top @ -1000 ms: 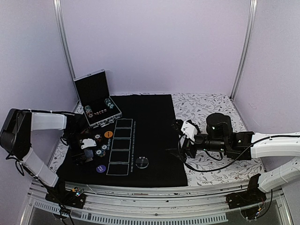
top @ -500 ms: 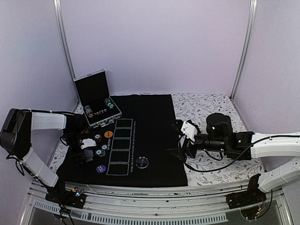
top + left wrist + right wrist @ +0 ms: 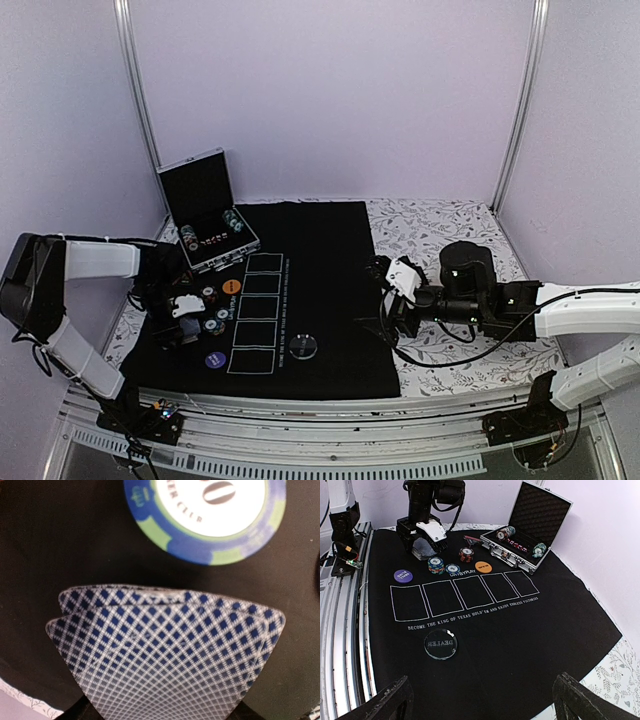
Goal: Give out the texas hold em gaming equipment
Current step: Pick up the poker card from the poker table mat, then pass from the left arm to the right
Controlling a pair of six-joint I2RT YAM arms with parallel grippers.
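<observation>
From above, the left pincer (image 3: 180, 325) sat low on the black mat (image 3: 320, 250). Its wrist view showed it squeezing playing cards (image 3: 165, 650), a blue chip (image 3: 210, 520) just ahead. The right wrist view showed the right pincer (image 3: 485, 702) wide open, empty.

One black mat (image 3: 535, 630) with five white card outlines (image 3: 472, 591) printed on it; one open metal case (image 3: 532, 520); three striped chip piles (image 3: 436, 565) on the mat; three flat discs, namely one orange disc (image 3: 483, 567), one purple disc (image 3: 403, 575) and one clear disc (image 3: 440, 643); two lattice-back cards (image 3: 170, 650) can be counted.
</observation>
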